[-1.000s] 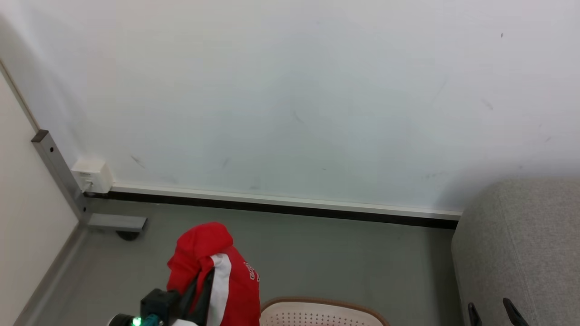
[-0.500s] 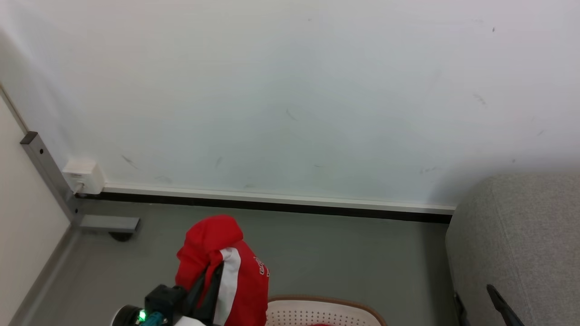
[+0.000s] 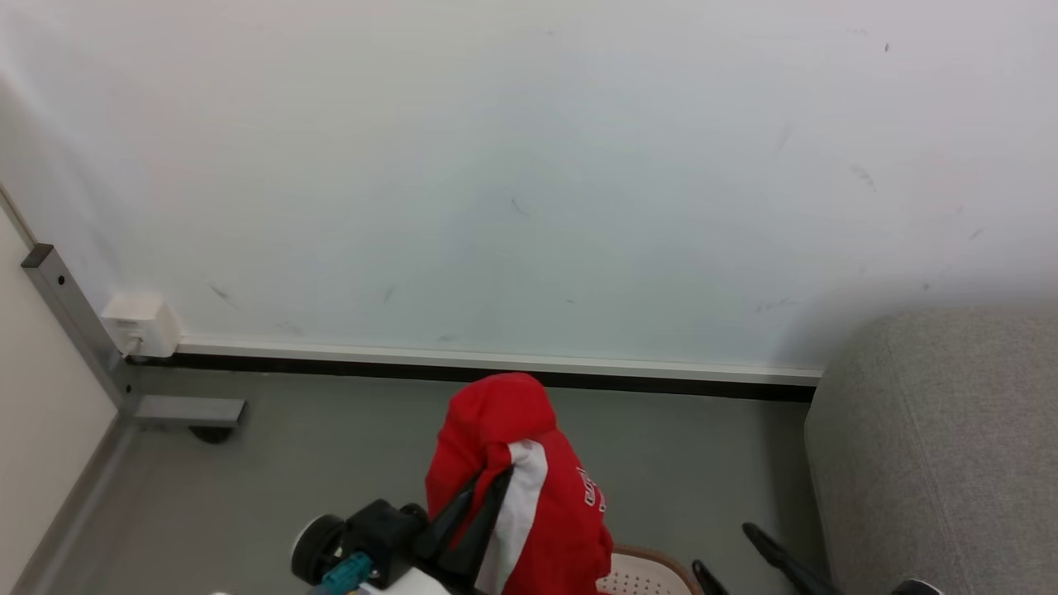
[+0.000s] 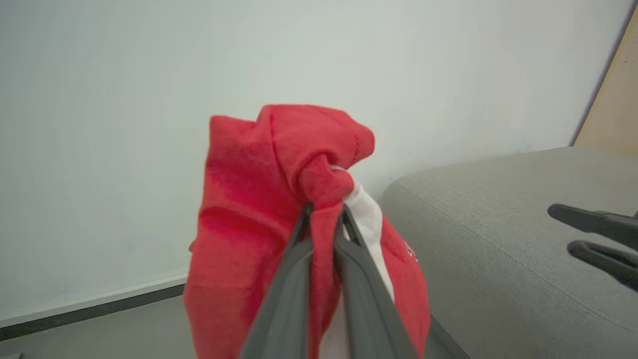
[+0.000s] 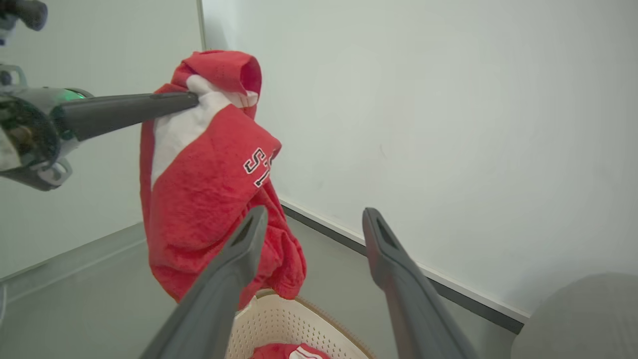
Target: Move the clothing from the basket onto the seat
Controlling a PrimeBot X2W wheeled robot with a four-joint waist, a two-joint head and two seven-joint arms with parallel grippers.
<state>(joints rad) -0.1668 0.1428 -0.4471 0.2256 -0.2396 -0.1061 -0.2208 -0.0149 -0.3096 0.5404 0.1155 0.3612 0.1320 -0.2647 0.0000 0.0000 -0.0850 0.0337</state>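
1. Left pincer (image 4: 324,212) is clenched on the garment (image 4: 249,199), which hangs just above the basket (image 5: 279,324); a second garment (image 5: 289,351) lies inside.
2. Right pincer (image 5: 311,217) is released (empty), near the sofa (image 4: 498,249).

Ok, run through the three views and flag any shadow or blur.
Head view: flat, even light, with a soft shadow on the wall above the seat. Left wrist view: the clothing is sharp, the left gripper softens towards the lens. Right wrist view: the right gripper blurs near the bottom edge.
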